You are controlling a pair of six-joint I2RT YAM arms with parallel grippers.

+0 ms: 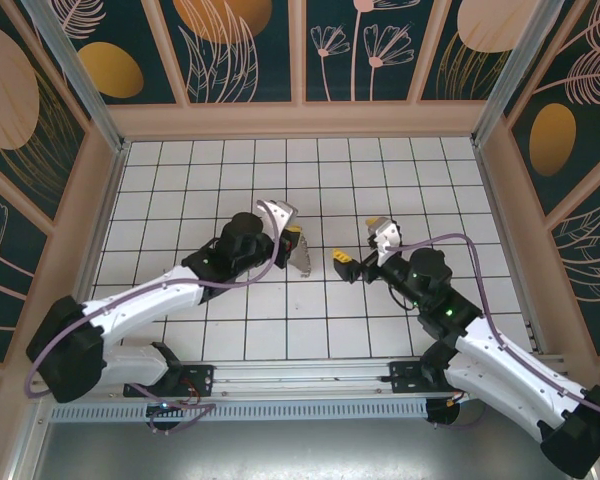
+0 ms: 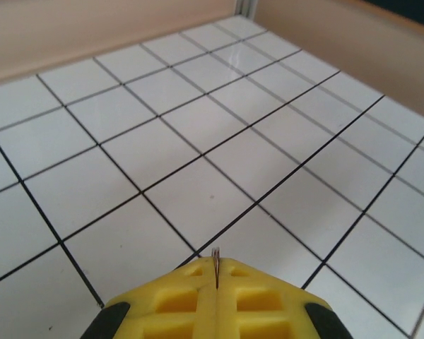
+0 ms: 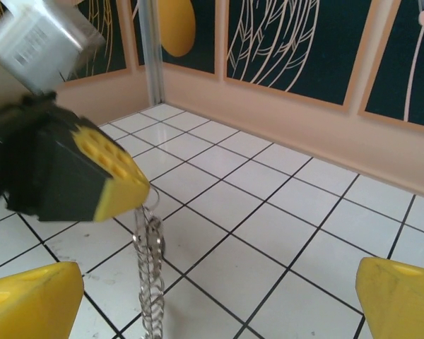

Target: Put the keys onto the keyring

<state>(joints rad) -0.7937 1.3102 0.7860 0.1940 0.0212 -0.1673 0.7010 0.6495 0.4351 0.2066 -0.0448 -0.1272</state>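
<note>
left arm (image 1: 150,300): comes in from the near left corner and reaches to about the middle of the table (image 1: 200,170)
left gripper (image 1: 294,238): clamped tight, yellow tips pressed flat together. In its own wrist view a thin sliver of silver wire pokes up out of the seam.
keyring (image 3: 150,282): pinched in the left gripper and dangling straight down off the tips, over the table's middle. The ribbed, chain-like stretch hangs lowest. Can't tell if the bottom end touches the tiles.
keys (image 3: 157,240): honestly hard to make out. They look like a small loop with a dark bit, hanging against the upper part of the keyring just under the left tips. Too blurry to say how they're attached.
right gripper (image 1: 359,242): spread wide, nothing in it, sitting just right of the keyring and facing it. In its wrist view the yellow fingers (image 3: 35,300) sit at the two bottom corners, and the keyring hangs between them, nearer the left-hand one.
right arm (image 1: 480,340): comes in from the near right corner, elbow bent, cable looping over it
</note>
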